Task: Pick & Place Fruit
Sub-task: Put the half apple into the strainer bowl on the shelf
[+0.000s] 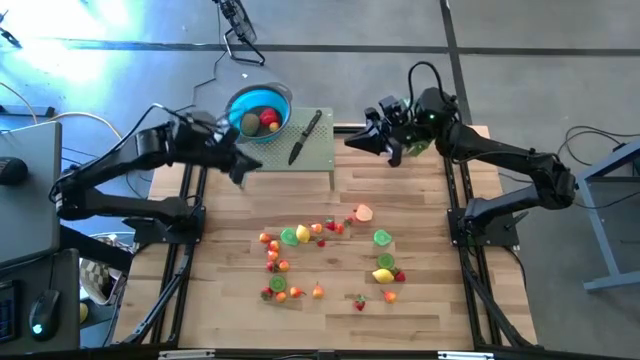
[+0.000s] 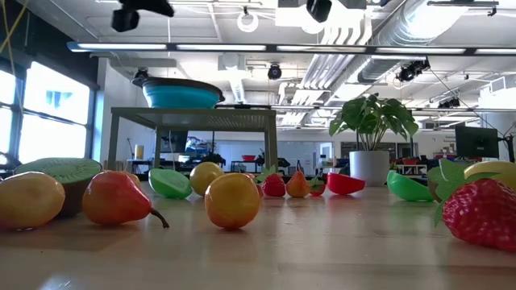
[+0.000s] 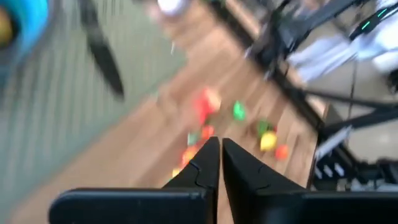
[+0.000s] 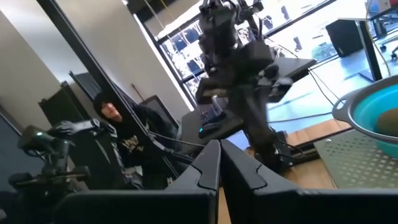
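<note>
The fruit (image 1: 325, 262) lies scattered on the wooden table (image 1: 420, 300), small toy pieces in red, orange, yellow and green, some whole, some halved. Three more pieces, one dark green, one red and one yellowish, sit inside the blue bowl (image 1: 247, 104) on the green stand (image 1: 318, 155). The left gripper (image 1: 246, 165) is beside the bowl, fingers together, holding nothing. The right gripper (image 1: 352, 141) hangs near the stand's other end, also closed and empty.
</note>
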Action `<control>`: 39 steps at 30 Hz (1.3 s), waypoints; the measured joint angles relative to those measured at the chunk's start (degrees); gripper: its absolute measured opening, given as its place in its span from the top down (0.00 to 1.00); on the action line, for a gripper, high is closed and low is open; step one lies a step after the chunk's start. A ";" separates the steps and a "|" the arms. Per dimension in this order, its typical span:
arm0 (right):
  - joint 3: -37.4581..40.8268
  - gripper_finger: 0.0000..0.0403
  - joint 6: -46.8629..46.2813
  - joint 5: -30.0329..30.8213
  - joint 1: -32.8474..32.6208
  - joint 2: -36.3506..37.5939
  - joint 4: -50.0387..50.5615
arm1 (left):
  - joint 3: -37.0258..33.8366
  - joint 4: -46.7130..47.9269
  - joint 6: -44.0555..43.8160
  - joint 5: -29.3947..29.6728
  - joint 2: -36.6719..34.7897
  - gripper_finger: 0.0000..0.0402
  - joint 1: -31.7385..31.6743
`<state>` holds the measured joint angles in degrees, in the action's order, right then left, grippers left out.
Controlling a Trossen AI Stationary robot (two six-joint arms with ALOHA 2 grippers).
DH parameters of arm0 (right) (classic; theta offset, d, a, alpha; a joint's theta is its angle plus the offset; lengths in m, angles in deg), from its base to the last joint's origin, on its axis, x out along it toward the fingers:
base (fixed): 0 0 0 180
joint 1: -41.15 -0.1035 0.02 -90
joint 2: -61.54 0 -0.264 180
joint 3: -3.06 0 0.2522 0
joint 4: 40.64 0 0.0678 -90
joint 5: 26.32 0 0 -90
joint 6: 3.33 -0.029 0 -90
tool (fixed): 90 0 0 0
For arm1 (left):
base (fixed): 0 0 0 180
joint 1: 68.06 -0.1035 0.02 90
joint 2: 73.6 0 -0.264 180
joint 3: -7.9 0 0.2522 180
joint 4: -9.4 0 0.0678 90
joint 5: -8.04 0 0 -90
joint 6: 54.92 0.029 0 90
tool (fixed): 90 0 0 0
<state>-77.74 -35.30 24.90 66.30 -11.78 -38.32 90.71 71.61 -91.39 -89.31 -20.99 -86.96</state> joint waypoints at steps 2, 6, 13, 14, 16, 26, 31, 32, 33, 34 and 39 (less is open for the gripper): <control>0.00 0.99 0.99 0.05 0.00 0.00 0.66 | 0.00 3.73 -3.31 1.25 0.43 0.99 3.17; 0.00 0.99 2.25 0.70 0.00 0.00 0.96 | -0.02 10.98 -9.14 4.90 2.22 1.00 9.56; 0.00 0.99 2.32 1.16 0.00 0.00 1.03 | -0.94 16.88 -15.30 11.78 9.02 1.00 21.75; 0.00 0.99 2.42 1.14 0.00 0.00 1.03 | -1.23 16.89 -15.77 12.89 10.27 1.00 23.30; 0.00 0.99 2.49 1.15 0.00 0.00 1.03 | -1.55 15.69 -16.91 14.97 13.16 1.00 25.97; -0.02 0.99 2.40 1.17 0.00 -0.01 0.90 | -1.77 -8.77 -6.31 21.34 25.41 1.00 28.68; -0.02 0.99 2.27 1.08 0.00 -0.02 0.92 | -1.77 -26.01 0.48 16.67 30.12 1.00 25.07; -0.02 0.99 2.25 0.77 0.00 -0.02 0.92 | -1.77 -26.91 0.64 15.66 30.68 1.00 24.47; -0.02 0.99 2.27 0.58 0.00 -0.02 0.94 | -1.78 -26.16 0.63 14.81 30.91 1.00 23.86; -0.02 0.99 2.27 0.13 0.00 -0.02 0.97 | -1.79 -25.52 0.65 14.01 31.08 1.00 23.30; -0.04 0.99 2.21 -2.37 0.00 -0.02 2.27 | -1.77 -18.41 -0.07 12.27 30.97 1.00 22.99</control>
<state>-77.79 -33.09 22.54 66.30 -11.80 -36.05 88.94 53.20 -91.46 -77.03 9.98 -63.97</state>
